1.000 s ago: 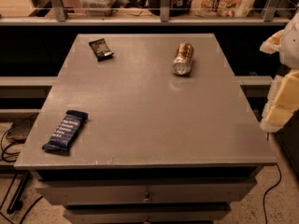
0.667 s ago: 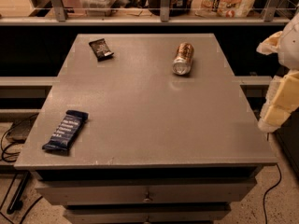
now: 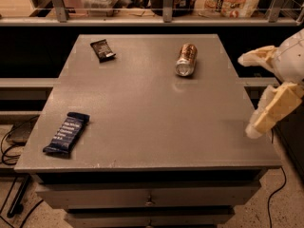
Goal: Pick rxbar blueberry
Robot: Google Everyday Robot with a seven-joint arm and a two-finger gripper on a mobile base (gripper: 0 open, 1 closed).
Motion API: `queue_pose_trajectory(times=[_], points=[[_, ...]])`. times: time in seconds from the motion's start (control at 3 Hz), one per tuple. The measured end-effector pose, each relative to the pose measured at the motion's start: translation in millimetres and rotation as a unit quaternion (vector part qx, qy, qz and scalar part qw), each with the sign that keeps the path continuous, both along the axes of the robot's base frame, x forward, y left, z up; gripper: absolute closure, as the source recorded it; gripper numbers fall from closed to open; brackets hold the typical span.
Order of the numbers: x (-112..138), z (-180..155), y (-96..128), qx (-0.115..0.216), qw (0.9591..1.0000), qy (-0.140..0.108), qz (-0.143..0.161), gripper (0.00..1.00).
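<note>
Grey tabletop [image 3: 142, 108]: rxbar blueberry [image 3: 66, 133] flat at 8 o'clock, untouched. Gripper [image 3: 248, 95] at 3 o'clock edge, fingers [image 3: 273, 109] apart, empty, crept slightly inward since second ago; reach across tabletop barely begun.

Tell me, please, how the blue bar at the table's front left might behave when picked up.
The rxbar blueberry looks thin and flat, so probably light and bendy; lying flush on the table, it may slide when pinched. The gripper hangs open at the table's right edge.
</note>
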State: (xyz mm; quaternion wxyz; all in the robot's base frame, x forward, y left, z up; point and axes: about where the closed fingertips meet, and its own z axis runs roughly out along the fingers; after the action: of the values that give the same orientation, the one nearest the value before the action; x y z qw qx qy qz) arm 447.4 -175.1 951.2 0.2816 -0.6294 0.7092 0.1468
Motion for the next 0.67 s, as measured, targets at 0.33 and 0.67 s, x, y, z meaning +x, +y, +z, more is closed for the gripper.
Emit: queue_pose_trajectory(times=[0.33,0.67], points=[[-8.5,11.4,43.6,0.059,0.9971,-0.011,0.048,0.0],[-23.2,32.2,100.4,0.109,0.9881,-0.031,0.104,0.0]])
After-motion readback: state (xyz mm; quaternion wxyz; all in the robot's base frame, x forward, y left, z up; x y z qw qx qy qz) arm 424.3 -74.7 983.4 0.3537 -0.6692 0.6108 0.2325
